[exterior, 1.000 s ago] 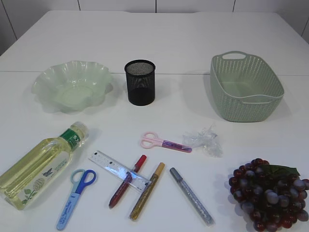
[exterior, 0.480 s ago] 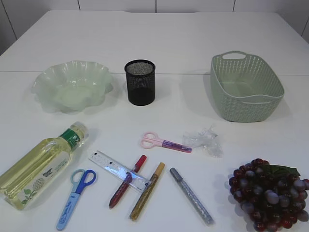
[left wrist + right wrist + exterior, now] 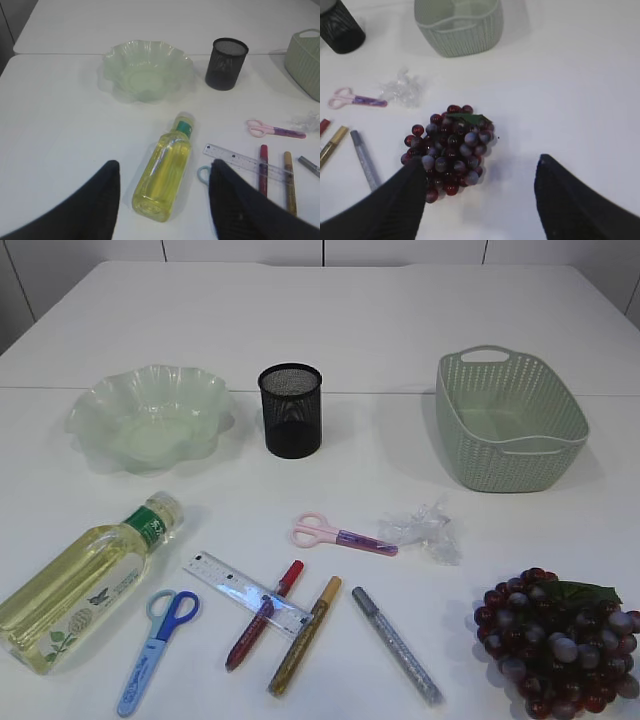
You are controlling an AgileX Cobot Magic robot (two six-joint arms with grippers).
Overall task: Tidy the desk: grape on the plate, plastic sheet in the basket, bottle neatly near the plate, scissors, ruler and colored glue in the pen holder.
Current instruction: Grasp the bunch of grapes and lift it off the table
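Left hand [image 3: 162, 200] is hanging w/ fingers spread wide, holding nothing, over the clear plastic bottle of yellow liquid w/ green label [image 3: 165, 175], which is lying on its side on the white bench [image 3: 400, 320]. Far-left, the pale green ruffled glass plate [image 3: 150, 418] is sitting empty, w/ the black mesh pen holder [image 3: 290, 410] just right of it, also looking empty. Along the near edge, left to right: blue-handled scissors [image 3: 155, 635], clear plastic ruler [image 3: 245, 592] lying across the red glue pen [image 3: 262, 615], then gold glitter glue pen [image 3: 305, 635], silver glitter glue pen [image 3: 395, 643]. Small pink scissors [image 3: 340, 535] and crumpled clear plastic sheet [image 3: 425, 530] are lying mid-bench, near each other; pale green woven plastic basket [image 3: 508, 420] is standing far-right, empty. Right hand [image 3: 480, 200] is hovering wide open, empty, over the dark red grape bunch [image 3: 450, 147].

Nothing is sorted yet, so this reads as the very start. Likely next: right hand dropping onto the grapes, or left onto the bottle; either needs a descent and a squeeze first.

Hard to tell: both arms are out of the exterior view, wrist views are cutting off both hands' finger bases, and the grape bunch is clipped at the exterior frame's corner.
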